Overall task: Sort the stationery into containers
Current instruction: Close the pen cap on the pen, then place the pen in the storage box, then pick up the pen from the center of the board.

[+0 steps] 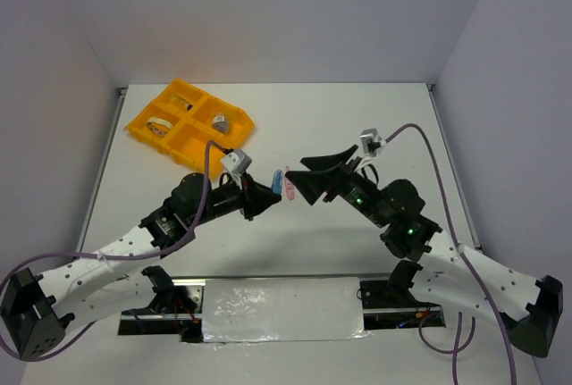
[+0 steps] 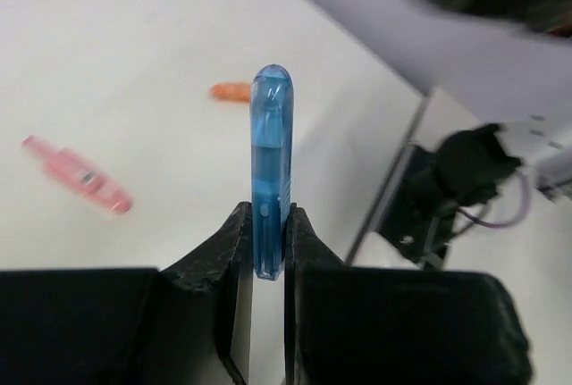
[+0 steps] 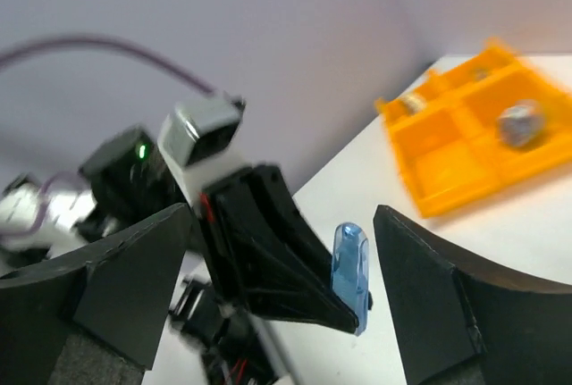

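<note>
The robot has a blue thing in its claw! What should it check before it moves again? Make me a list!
1. Grip is firm: ok. The left claw is shut on the bottom end of the light-blue piece, which stands upright.
2. Other claw is ready: ok. The right claw is wide open and faces the piece.
3. Room in the tray: ok. The tape ring and jar fill one compartment each, and one looks bare.
4. Everything sorted: not ok. The pink piece and orange piece lie on the table.
5. Which compartment suits the piece: cannot tell.
</note>
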You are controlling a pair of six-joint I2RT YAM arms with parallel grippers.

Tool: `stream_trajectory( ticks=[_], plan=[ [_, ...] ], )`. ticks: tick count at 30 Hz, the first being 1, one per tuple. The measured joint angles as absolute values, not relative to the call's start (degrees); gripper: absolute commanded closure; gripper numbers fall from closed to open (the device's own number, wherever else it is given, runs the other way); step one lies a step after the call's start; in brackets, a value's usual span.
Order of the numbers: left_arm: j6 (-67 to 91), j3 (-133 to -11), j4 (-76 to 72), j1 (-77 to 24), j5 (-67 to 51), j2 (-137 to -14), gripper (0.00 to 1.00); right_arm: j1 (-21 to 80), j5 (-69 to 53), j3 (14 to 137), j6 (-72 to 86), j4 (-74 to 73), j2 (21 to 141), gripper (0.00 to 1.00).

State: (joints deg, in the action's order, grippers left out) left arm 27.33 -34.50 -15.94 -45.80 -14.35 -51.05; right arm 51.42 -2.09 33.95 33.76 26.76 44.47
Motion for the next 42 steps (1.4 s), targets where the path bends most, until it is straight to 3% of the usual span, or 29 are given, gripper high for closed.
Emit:
stream_trajectory(
  ticks=[5, 10, 15, 19, 22, 25, 26, 31, 39, 40, 42],
  plan=[
    [28.9, -41.8, -4.0, -44.5, 1.0, -56.6, 1.0, 48.3, 6.6, 37.1, 34.0, 15.1, 36.4, 0.06],
    [35.7, -58.1, 9.2, -31.9, 13.1, -69.4, 1.0, 47.9, 10.8, 37.1, 34.9, 8.2, 30.4, 0.06],
    [42.7, -69.2, 20.1, -17.7, 19.7, -84.3, 1.0, 47.9, 11.3, 36.0, 35.8, 2.7, 29.5, 0.06],
    [45.6, -76.3, 27.1, -13.1, 21.5, -96.0, 1.0, 47.9, 11.2, 35.0, 36.2, -0.9, 28.5, 0.06],
    [46.9, -79.8, 30.1, -11.6, 22.0, -102.1, 0.94, 47.9, 11.2, 34.7, 36.2, -1.8, 27.7, 0.06],
    [47.9, -80.4, 32.0, -11.0, 22.5, -104.3, 0.77, 47.7, 11.2, 34.2, 36.4, -1.8, 27.4, 0.06],
    [48.3, -80.2, 32.5, -11.0, 22.9, -104.3, 0.63, 47.7, 11.1, 33.9, 36.5, -1.8, 27.5, 0.06],
    [49.5, -77.8, 32.0, -10.8, 23.4, -103.2, 0.29, 47.7, 10.0, 32.8, 37.2, -1.7, 28.6, 0.07],
    [49.6, -74.8, 30.4, -10.5, 22.4, -98.2, 0.23, 47.7, 9.3, 32.2, 37.8, -1.7, 30.0, 0.06],
    [49.5, -74.3, 30.4, -10.5, 21.9, -96.4, 0.16, 47.7, 9.5, 32.2, 37.8, -1.7, 30.5, 0.06],
    [49.0, -73.8, 30.2, -10.6, 20.6, -92.3, 0.13, 47.7, 10.0, 32.3, 37.5, -1.8, 32.5, 0.07]
  ],
)
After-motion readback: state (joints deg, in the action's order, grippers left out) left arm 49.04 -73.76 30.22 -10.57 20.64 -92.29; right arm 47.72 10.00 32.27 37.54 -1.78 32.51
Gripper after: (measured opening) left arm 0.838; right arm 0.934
